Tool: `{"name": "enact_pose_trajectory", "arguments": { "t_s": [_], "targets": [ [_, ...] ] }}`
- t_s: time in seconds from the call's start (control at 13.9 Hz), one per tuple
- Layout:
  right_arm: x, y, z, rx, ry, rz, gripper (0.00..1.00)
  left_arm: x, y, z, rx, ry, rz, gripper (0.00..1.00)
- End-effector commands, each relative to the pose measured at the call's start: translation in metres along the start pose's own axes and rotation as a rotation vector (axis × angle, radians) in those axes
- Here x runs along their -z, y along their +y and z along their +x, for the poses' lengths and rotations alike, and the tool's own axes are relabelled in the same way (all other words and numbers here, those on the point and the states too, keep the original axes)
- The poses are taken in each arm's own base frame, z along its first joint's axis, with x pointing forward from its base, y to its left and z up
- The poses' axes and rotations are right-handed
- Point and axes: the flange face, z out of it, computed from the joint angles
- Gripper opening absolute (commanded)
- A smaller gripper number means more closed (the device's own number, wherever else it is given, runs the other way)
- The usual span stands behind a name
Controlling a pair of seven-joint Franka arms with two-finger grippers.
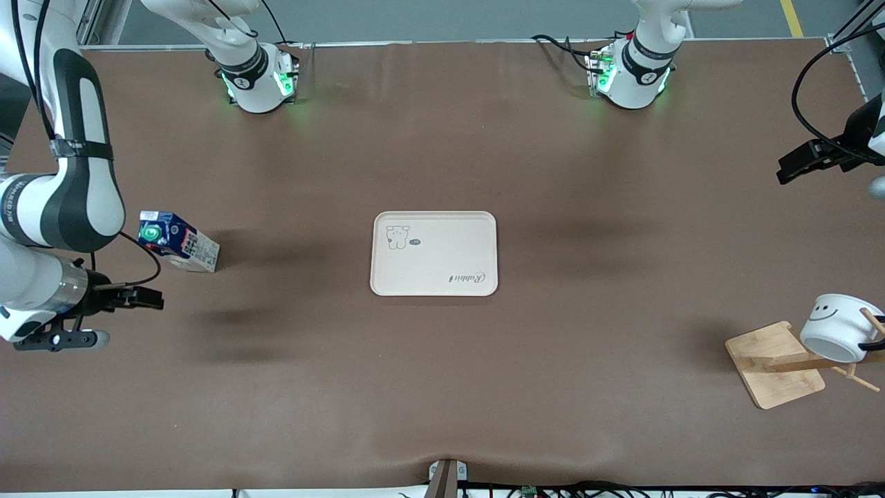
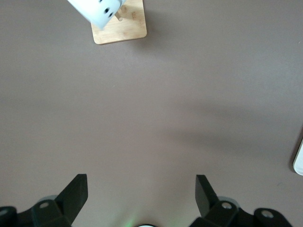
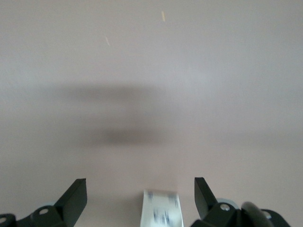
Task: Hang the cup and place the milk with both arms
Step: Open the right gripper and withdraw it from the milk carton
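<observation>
Cup [image 1: 840, 328] hangs mouth-down and tilted on a peg of the wooden rack [image 1: 774, 363] near the tabletop's corner at the left arm's end, close to the edge by the front camera; its smiley face shows, and hung this way it looks settled, so that half of the job seems done. The milk carton [image 1: 178, 242] stands on the tabletop [image 1: 442, 387] near the edge at the right arm's end, green cap up, still outside the tray. The beige tray [image 1: 434, 254] at the tabletop's middle holds nothing, only its printed bear and lettering, and is likely where the milk belongs. The right gripper [image 1: 148, 297] is moving beside the carton with fingers spread wide and empty. The left gripper [image 1: 795, 166] waits over the edge at the left arm's end, fingers wide and empty too.
</observation>
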Motion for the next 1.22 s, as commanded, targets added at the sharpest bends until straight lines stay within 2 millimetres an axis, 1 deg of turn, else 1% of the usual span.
{"name": "enact_pose_trajectory", "arguments": {
  "t_s": [0.0, 0.07, 0.14, 0.22, 0.29, 0.36, 0.43, 0.5, 0.57, 0.65, 0.72, 0.86, 0.93, 1.01, 1.08, 1.15],
  "targets": [
    [0.049, -0.044, 0.028, 0.087, 0.099, -0.089, 1.00, 0.004, 0.001, 0.003, -0.007, 0.007, -0.021, 1.00],
    [0.069, -0.043, 0.029, 0.101, 0.126, -0.104, 1.00, 0.005, 0.001, 0.003, -0.006, 0.008, -0.025, 1.00],
    [0.078, -0.043, 0.023, 0.085, 0.118, -0.087, 1.00, 0.005, 0.000, 0.003, -0.004, 0.008, -0.026, 1.00],
    [0.096, -0.048, 0.013, 0.067, 0.095, -0.049, 1.00, 0.005, 0.000, 0.003, -0.003, 0.008, -0.026, 1.00],
    [0.112, -0.048, 0.005, 0.059, 0.080, 0.000, 1.00, 0.005, 0.000, 0.003, -0.003, 0.008, -0.026, 1.00],
    [0.122, -0.056, -0.004, 0.056, 0.036, 0.024, 1.00, 0.005, 0.000, 0.003, -0.001, 0.008, -0.026, 1.00],
    [0.150, -0.057, -0.014, 0.063, 0.024, 0.027, 1.00, 0.004, 0.001, 0.003, 0.002, 0.005, -0.027, 1.00],
    [0.177, -0.058, -0.028, 0.059, 0.006, 0.040, 1.00, 0.003, 0.001, 0.004, 0.002, 0.003, -0.027, 1.00],
    [0.212, -0.055, -0.051, 0.056, 0.011, 0.044, 1.00, 0.003, 0.001, 0.004, -0.003, 0.005, -0.027, 1.00],
    [0.221, -0.056, -0.066, 0.057, -0.002, 0.045, 1.00, 0.005, 0.000, 0.003, -0.003, 0.008, -0.028, 1.00],
    [0.231, -0.054, -0.087, 0.052, -0.002, 0.050, 1.00, 0.006, 0.001, 0.003, -0.004, 0.009, -0.029, 1.00],
    [0.227, -0.048, -0.123, 0.039, -0.019, 0.063, 1.00, 0.007, 0.004, 0.002, -0.010, 0.012, -0.030, 1.00],
    [0.225, -0.047, -0.136, 0.040, -0.035, 0.062, 1.00, 0.008, 0.008, 0.001, -0.012, 0.010, -0.045, 1.00],
    [0.223, -0.046, -0.147, 0.038, -0.058, 0.065, 1.00, 0.008, 0.010, 0.001, -0.014, 0.008, -0.061, 1.00],
    [0.218, -0.043, -0.157, 0.033, -0.103, 0.071, 1.00, 0.008, 0.019, 0.000, -0.029, 0.008, -0.061, 1.00],
    [0.211, -0.043, -0.160, 0.030, -0.143, 0.074, 1.00, 0.009, 0.028, -0.001, -0.046, 0.015, -0.055, 1.00]
  ]
}}
